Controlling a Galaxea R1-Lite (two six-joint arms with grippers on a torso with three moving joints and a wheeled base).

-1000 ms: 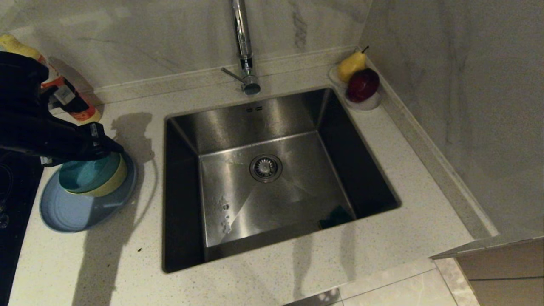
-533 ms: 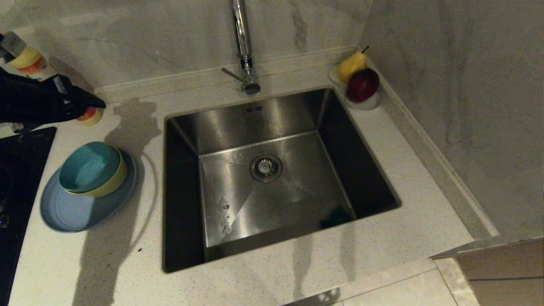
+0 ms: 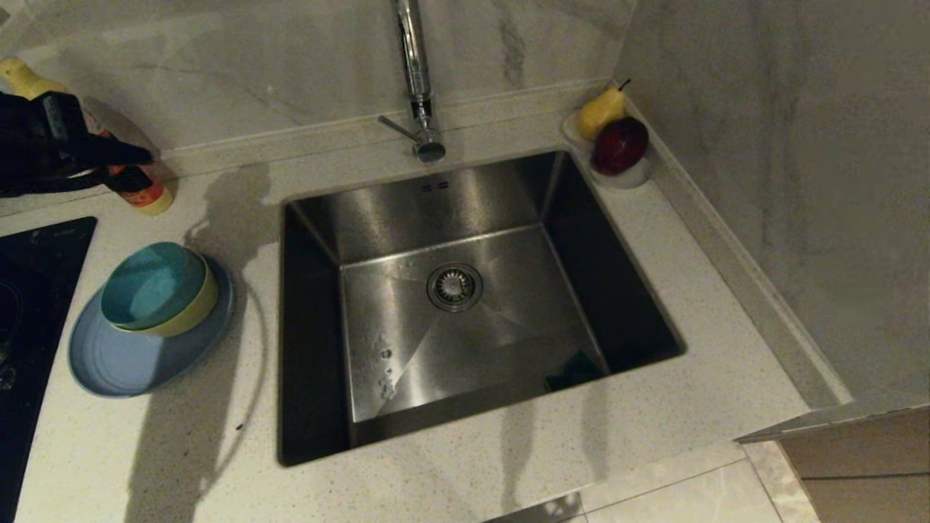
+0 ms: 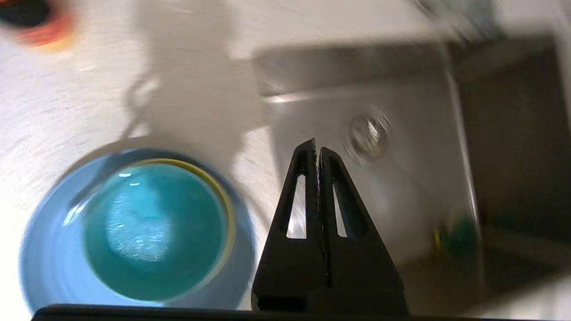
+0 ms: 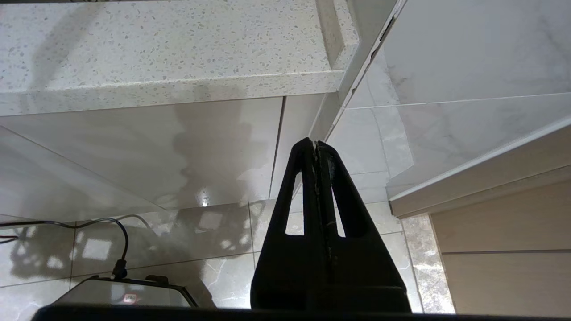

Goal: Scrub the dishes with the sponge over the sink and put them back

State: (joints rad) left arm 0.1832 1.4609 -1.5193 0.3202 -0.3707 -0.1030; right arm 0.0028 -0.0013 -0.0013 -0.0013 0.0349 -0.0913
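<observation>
The dishes stand stacked on the counter left of the sink: a teal bowl nested in a yellow bowl, both on the light-blue plate. In the left wrist view the teal bowl and the plate lie below and to one side of my left gripper. My left gripper hangs shut and empty, above the counter behind the stack. The sponge lies green face up in the sink's near right corner. My right gripper hangs shut and empty in front of the counter's edge, over the floor.
A bottle with an orange label stands just under the left gripper, by the back wall. A black hob borders the plate on the left. The chrome tap rises behind the sink. A white dish with a pear and an apple sits at the back right.
My left gripper has lifted off the teal bowl's rim, drawn up and back toward the bottle, and shut empty. The stacked dishes have not moved.
</observation>
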